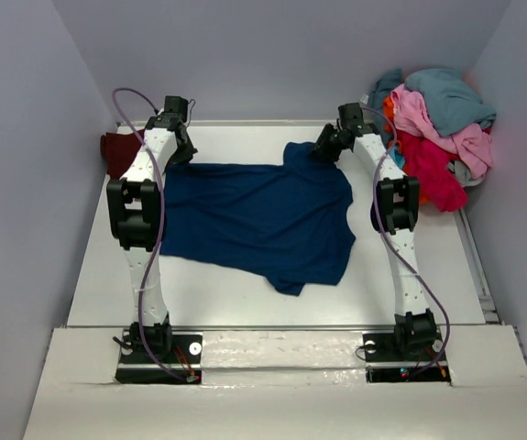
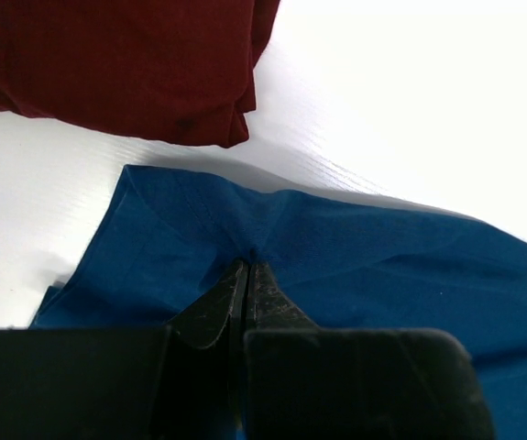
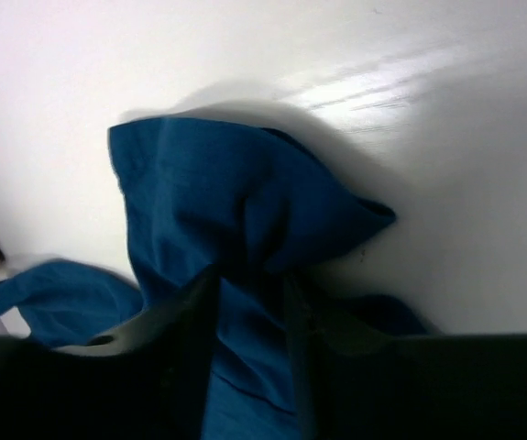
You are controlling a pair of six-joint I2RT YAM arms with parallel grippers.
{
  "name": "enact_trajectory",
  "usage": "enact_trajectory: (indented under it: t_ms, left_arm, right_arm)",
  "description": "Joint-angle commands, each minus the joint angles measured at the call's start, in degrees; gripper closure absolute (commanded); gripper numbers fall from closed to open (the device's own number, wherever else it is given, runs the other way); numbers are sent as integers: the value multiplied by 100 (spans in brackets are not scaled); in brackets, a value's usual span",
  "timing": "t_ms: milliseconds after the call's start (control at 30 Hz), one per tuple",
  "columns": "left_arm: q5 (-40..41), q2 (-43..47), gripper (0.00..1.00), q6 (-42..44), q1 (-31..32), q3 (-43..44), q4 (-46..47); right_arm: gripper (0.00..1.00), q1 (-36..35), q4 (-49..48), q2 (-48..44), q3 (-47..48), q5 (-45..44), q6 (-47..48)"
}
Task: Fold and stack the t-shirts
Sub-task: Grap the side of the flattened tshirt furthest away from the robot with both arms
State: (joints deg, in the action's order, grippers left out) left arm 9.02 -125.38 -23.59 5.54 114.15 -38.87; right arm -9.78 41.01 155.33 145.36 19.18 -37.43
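Two arms reach to the far side of the table [image 1: 245,298] in the top view. Between them the blue shirt [image 1: 263,220] lies spread flat across the middle. The left claw [image 1: 182,147] is at its far left corner, the right claw [image 1: 323,149] at its far right sleeve. A maroon shirt [image 1: 116,151] sits at the far left edge, and a pile [image 1: 437,128] of teal, pink and red shirts fills the far right corner.

In the left wrist view, the left claw [image 2: 247,270] is pressed together, pinching the blue shirt [image 2: 382,266] just inside its hem. The maroon shirt [image 2: 116,64] lies folded just beyond, apart from the blue cloth, on the table [image 2: 410,92].

In the right wrist view, the right claw [image 3: 249,293] is closing on a bunched fold of the blue shirt [image 3: 226,202], which fills the gap between its fingers.
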Motion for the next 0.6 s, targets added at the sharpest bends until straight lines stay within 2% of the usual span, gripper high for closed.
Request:
enact_trajectory:
  t_ms: [0,100,300,567]
  left_arm:
    - [-5,471,94,22,17,160,-6]
    - [4,488,94,22,17,160,-6]
    - [21,497,94,13,17,152,-6]
    - [21,541,94,4,17,143,29]
  right_arm:
    - [79,-59,1057,534,-245,-362,43]
    - [93,-59,1145,516,-227,-503,78]
    - [93,-59,1119,385,-421,-625,139]
    - [93,-6,1128,-309,-448,-1065,376]
